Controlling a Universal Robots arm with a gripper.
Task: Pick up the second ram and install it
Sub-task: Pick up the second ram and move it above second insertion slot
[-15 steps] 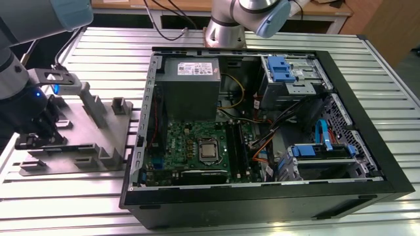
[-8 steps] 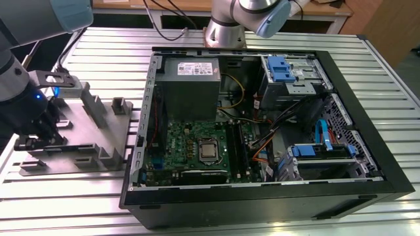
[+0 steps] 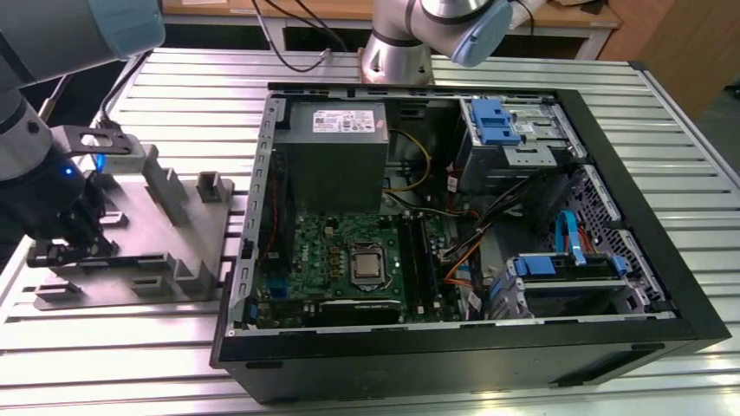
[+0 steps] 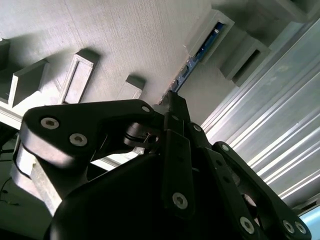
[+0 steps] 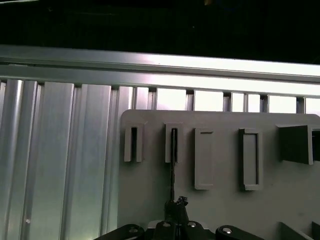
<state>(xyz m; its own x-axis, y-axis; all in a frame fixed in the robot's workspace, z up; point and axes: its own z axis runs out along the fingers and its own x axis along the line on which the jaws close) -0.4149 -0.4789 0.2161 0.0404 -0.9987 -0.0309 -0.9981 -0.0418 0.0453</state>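
Note:
The second ram is a thin dark stick seen edge-on, standing in slotted holders of the grey fixture plate. In the first wrist view the ram runs from a holder slot down to my gripper. My gripper is shut on the stick's near end, its black fingers pressed together around it. In the exterior view the gripper sits low over the plate's left part, left of the open computer case. The green circuit board lies inside the case with long black slot rails beside the processor.
A grey power-supply box stands above the board. Blue drive bays, orange and black cables fill the case's right half. A second arm's base stands behind the case. Several raised holders stick up from the plate on the slatted metal table.

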